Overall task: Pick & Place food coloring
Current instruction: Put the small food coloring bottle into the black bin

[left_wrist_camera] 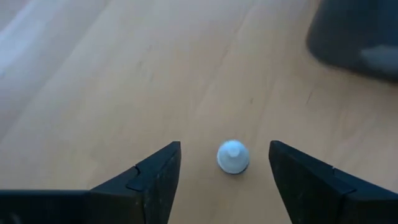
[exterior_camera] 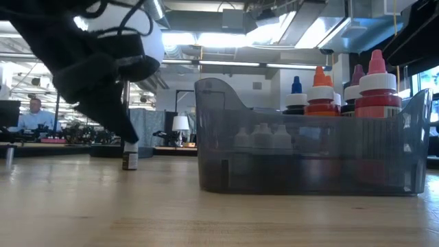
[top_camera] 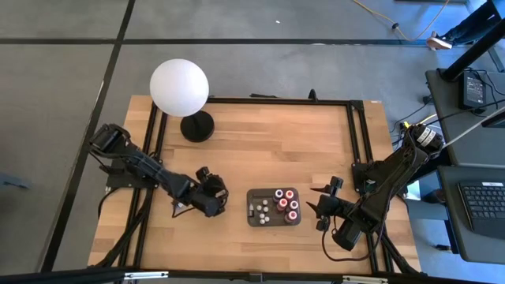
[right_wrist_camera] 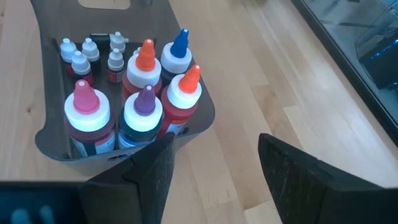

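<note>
One tiny food coloring bottle [left_wrist_camera: 233, 155] with a white cap stands upright on the wooden table, alone, left of the dark grey tray [top_camera: 251, 207]. My left gripper [left_wrist_camera: 224, 180] hangs over it, pointing down, open, with a finger on either side and a gap to each. The low view shows this bottle [exterior_camera: 129, 159] under the left arm. The tray [right_wrist_camera: 50, 134] holds several small white-capped bottles [right_wrist_camera: 87, 53] and several larger ones [right_wrist_camera: 146, 68] with pink, purple, orange and blue tips. My right gripper [right_wrist_camera: 214, 180] waits open, just right of the tray.
A big white globe lamp [top_camera: 180, 87] on a black base stands at the table's far left. Bare wood lies between the lamp and the tray [exterior_camera: 309, 158]. A black frame runs along the table's edges. A person sits in the room beyond.
</note>
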You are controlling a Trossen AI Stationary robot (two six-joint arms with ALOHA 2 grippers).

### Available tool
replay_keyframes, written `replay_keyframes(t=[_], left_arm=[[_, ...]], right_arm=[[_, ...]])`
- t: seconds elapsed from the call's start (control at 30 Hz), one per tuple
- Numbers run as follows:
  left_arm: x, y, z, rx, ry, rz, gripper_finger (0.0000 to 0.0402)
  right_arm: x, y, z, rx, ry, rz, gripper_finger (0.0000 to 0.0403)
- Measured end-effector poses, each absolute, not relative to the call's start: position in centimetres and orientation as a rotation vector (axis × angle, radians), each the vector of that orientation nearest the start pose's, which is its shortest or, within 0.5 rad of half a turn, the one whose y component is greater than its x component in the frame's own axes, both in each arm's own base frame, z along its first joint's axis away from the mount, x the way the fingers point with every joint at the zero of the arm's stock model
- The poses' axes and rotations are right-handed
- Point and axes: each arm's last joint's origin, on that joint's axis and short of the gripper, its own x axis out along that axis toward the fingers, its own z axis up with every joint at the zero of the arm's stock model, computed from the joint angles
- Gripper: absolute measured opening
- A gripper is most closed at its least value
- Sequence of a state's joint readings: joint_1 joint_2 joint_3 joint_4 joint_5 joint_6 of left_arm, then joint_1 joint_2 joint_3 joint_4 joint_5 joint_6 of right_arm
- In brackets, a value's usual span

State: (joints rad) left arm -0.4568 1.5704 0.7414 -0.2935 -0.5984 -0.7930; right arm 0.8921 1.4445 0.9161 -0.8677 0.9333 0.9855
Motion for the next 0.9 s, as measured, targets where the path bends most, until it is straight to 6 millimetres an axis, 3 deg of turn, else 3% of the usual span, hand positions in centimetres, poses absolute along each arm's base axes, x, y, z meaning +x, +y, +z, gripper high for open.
replay_keyframes(t=[0.23,0.9], left_arm=[[25.3,-10.6,12.9,-0.133,0.862,0.505,0.0217],[25.5,-10.7,13.1,-0.068,0.866,0.466,0.0069]], right_arm=[[17.1,17.5,21.0,-0.177,0.695,-0.412,0.0233],[17.1,17.5,21.0,-0.184,0.685,-0.417,0.0233]])
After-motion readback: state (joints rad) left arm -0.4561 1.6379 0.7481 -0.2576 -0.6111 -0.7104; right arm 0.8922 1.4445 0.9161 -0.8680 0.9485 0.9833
